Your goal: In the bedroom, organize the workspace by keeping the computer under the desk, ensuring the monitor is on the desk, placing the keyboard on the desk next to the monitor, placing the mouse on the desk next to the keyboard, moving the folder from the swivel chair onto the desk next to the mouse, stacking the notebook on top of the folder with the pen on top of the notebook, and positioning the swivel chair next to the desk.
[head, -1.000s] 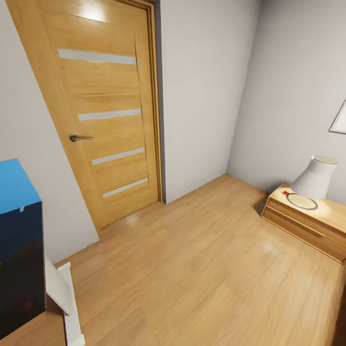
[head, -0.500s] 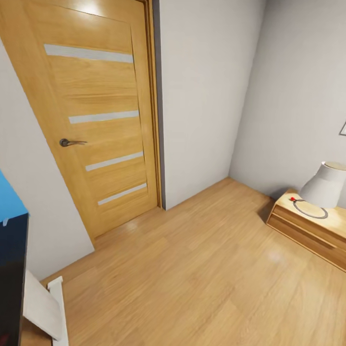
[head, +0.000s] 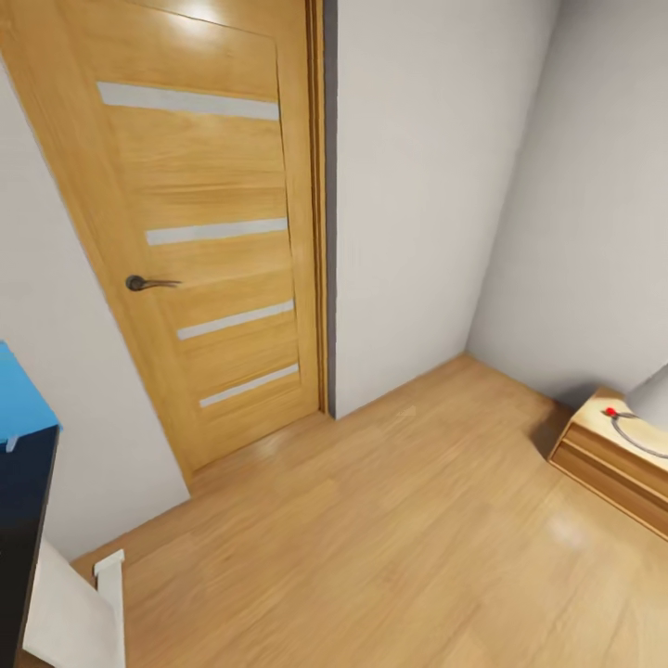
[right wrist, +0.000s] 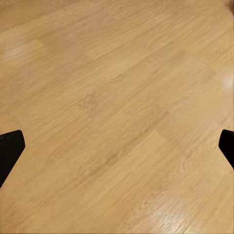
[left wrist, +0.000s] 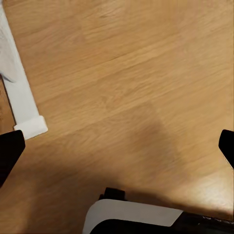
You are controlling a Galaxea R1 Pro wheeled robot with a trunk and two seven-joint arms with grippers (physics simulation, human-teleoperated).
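At the left edge of the head view I see a dark box with a blue top (head: pixel 20 464), and below it a white flat piece (head: pixel 70 617) leaning on the wooden floor (head: pixel 371 557); I cannot tell what either is. In the upper left stands a closed wooden door (head: pixel 204 232) with a dark handle (head: pixel 148 282). Grey walls (head: pixel 417 186) meet in the corner right of it. At the right edge is a low wooden nightstand (head: pixel 608 459) with a cable ring (head: pixel 635 434) on top. The computer and chair are not clearly in my views. My left gripper (left wrist: pixel 117 151) is spread wide above the floor near a white strip (left wrist: pixel 22 97), holding nothing. My right gripper (right wrist: pixel 117 151) is also wide apart and empty over bare floor.
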